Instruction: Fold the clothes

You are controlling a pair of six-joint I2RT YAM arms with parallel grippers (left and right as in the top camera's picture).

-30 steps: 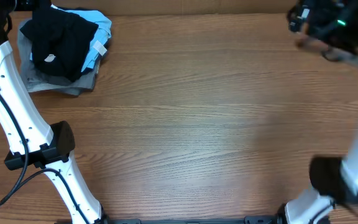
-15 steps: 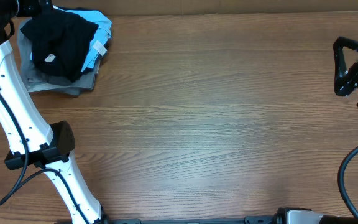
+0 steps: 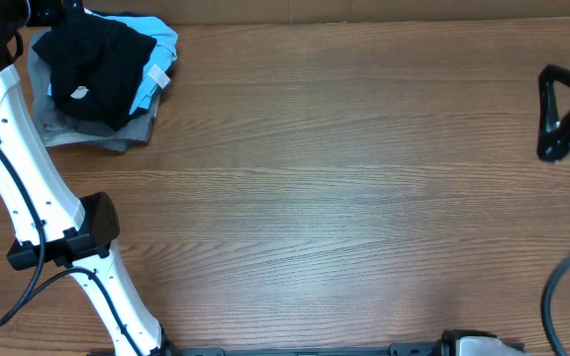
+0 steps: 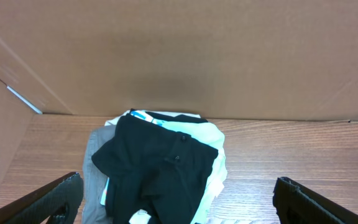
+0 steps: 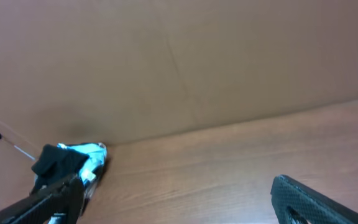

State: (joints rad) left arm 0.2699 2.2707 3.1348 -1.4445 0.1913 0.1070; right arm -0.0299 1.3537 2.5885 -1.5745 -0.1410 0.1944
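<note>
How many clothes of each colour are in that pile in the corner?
Black shirt: 1
Light blue garment: 1
Grey garment: 1
Total: 3

Your overhead looks straight down, while both wrist cameras (left near, right far) face the shared black shirt (image 4: 157, 169).

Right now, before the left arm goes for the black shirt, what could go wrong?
1. The shirt lies crumpled on the blue garment and the grey garment; the open left gripper may pinch those too and drag them along.
2. The right gripper, also open, is far across the table, so one arm alone may have to pull the shirt out.
</note>
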